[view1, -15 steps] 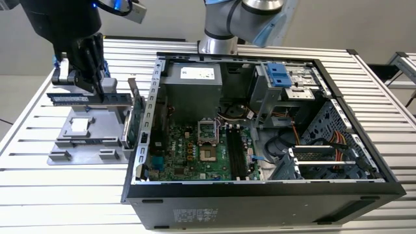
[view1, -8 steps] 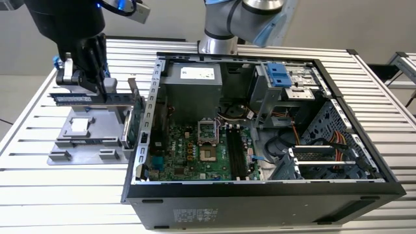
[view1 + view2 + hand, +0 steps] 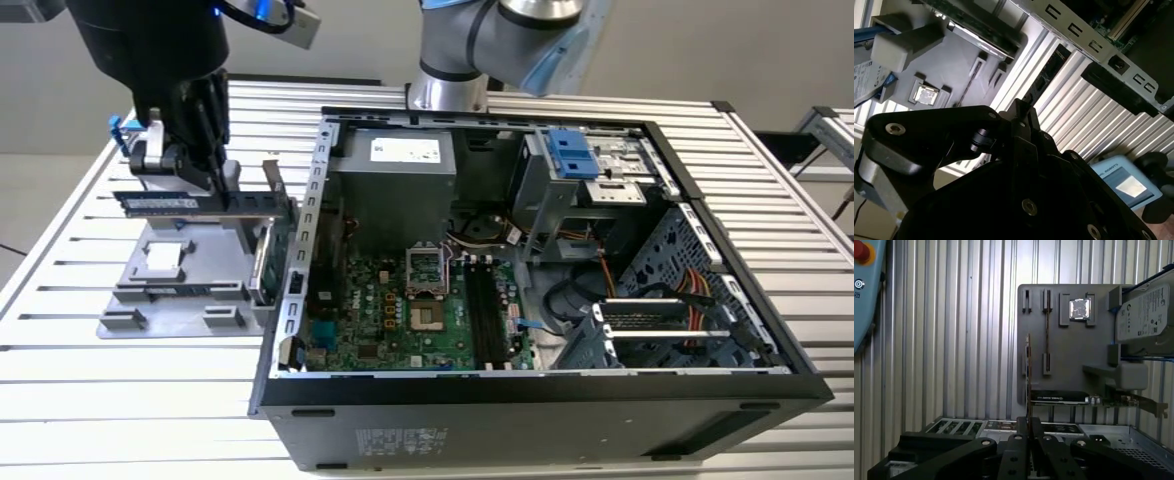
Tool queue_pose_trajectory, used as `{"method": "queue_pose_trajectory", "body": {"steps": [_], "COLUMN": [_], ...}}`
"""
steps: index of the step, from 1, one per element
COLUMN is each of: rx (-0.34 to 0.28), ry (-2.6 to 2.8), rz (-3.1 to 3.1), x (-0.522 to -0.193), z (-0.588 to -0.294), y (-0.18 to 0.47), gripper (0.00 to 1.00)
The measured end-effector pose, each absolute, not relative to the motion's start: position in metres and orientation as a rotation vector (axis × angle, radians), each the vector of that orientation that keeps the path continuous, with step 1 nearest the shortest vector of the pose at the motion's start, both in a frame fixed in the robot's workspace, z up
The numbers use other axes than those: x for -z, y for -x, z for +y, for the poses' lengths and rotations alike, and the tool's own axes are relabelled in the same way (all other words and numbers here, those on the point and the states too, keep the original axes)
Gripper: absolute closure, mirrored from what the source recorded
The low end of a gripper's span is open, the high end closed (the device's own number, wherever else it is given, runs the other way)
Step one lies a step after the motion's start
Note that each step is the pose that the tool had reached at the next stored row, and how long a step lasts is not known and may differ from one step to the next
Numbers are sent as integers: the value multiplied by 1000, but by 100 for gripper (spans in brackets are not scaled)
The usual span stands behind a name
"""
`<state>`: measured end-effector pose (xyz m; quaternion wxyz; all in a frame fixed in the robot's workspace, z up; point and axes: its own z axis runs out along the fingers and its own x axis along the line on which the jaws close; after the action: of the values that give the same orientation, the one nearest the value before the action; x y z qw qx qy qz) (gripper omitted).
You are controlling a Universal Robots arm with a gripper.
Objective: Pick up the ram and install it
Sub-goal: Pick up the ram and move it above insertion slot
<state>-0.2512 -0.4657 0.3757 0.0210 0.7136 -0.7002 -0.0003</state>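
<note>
Open black computer case [image 3: 534, 405] lies on slatted metal table [image 3: 120, 400]; green motherboard [image 3: 387, 320] inside; grey power supply [image 3: 400, 165] at far end; blue drive latch [image 3: 571, 152] toward exterior view's right; grey fixture tray [image 3: 1069, 365] just beside case carries silver hard drive [image 3: 1144, 310], small square chip [image 3: 1079, 309], expansion card [image 3: 1059, 398] standing on edge; teach pendant [image 3: 864, 300] well apart from tray.

A slatted aluminium table [image 3: 80, 420] spreads beneath my claw [image 3: 187, 190] and well beyond it. Behind the claw I see a plain grey wall [image 3: 747, 50], and far off a second slatted bench [image 3: 834, 135].
</note>
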Motion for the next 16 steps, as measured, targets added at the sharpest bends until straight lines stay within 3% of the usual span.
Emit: {"method": "queue_pose_trajectory", "body": {"steps": [16], "rx": [1], "ry": [-2212], "rz": [-2170], "x": [-376], "z": [-465], "y": [236], "gripper": [100]}}
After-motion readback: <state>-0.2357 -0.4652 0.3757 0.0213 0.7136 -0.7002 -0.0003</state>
